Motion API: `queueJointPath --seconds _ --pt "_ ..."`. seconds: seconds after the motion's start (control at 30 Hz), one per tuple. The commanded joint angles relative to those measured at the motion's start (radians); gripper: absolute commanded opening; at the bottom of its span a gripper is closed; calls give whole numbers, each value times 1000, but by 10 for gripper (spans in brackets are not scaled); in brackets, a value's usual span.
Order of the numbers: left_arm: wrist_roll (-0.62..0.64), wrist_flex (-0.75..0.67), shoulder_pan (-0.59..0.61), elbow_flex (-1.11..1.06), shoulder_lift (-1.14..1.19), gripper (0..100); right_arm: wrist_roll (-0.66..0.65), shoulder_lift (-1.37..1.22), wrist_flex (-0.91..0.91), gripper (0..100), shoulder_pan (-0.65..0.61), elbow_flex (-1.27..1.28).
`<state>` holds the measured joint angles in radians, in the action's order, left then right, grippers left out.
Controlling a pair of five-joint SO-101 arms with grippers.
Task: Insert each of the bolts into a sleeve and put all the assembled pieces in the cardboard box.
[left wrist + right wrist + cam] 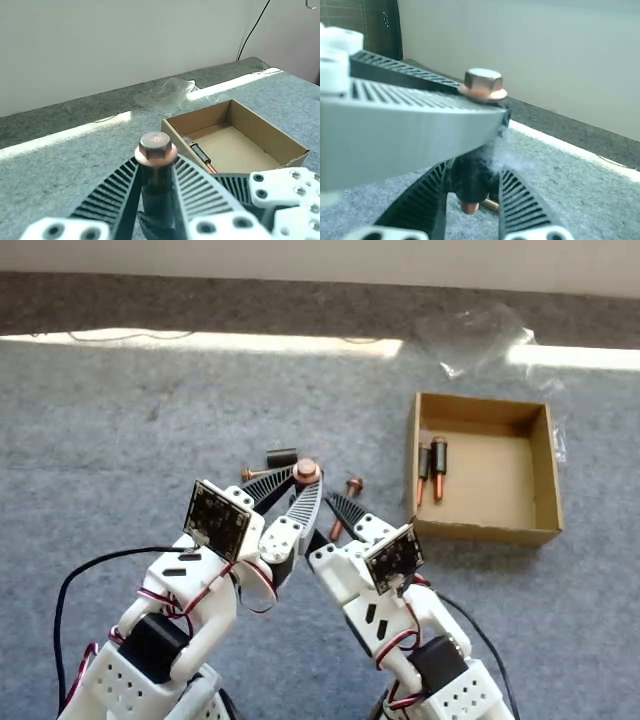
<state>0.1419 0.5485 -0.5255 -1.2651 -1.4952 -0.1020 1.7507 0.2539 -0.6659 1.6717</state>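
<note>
Holding the bolt (156, 147) just under its head, my left jaws are clamped on the shaft. My right jaws are closed around the dark sleeve (470, 180) directly below. The pair hangs above the table (120, 420), near the cardboard box (540, 475) but not over it. A copper tip seems to poke out of the sleeve's lower end, so I judge the bolt is through, though the close view is too poor to say how deep.

My main worry is the release. If I open the right jaws while the fit is loose, the sleeve can slide off and drop among the loose bolt (345, 505) and spare sleeve (281, 457) beneath. If I open the left ones first, the bolt may tip and bind.

The two sets of jaws also cross very closely, so any sideways pull could pry the bolt askew or knock one arm against the other. On the way over, a low carry could catch the box wall or land on the two finished pieces (438, 455) inside.
</note>
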Motion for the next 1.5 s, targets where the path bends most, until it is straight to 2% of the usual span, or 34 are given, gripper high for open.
queueJointPath --seconds 0.0,0.23,0.4,0.77,1.0,1.23,1.37,1.47 --pt "2 -18 12 -15 1 165 -11 10 -8 5 -2 134" --pt "0 -20 16 -19 4 194 -11 10 -8 5 -1 134" --pt "0 -20 94 -18 7 194 -11 10 -8 5 -1 134" --pt "0 -29 110 -12 1 194 -11 10 -8 5 -1 134" --pt "2 -34 145 159 -1 193 -11 10 -8 5 -1 133" --pt "0 118 219 269 -2 187 -11 7 -7 5 -1 133" --pt "-14 143 343 272 -2 104 -11 10 -7 5 1 133" --pt "-120 152 414 260 -2 27 -11 10 -7 5 41 133"
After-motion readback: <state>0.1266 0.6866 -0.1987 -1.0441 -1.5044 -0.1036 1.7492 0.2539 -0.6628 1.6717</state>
